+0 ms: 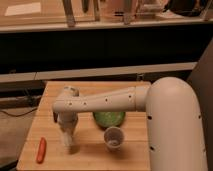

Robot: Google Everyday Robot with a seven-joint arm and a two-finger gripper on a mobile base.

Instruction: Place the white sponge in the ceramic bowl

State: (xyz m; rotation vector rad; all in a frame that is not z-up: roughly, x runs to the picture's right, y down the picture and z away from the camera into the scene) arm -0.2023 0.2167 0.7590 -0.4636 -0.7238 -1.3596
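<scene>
Camera view: the gripper (pixel 68 139) hangs low over the table (pixel 131 152), left of the ceramic bowl (pixel 109 119).
I cannot tell whether it holds the white sponge, which I cannot pick out. If held, lift clear, swing right past the small white cup (pixel 113 138), release over the bowl's middle.

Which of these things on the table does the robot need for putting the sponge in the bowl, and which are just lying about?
Needed: ceramic bowl, partly behind the arm; gripper, lowered at the table's front left. White sponge not clearly visible.

Lying about: white cup; orange-red object.
</scene>
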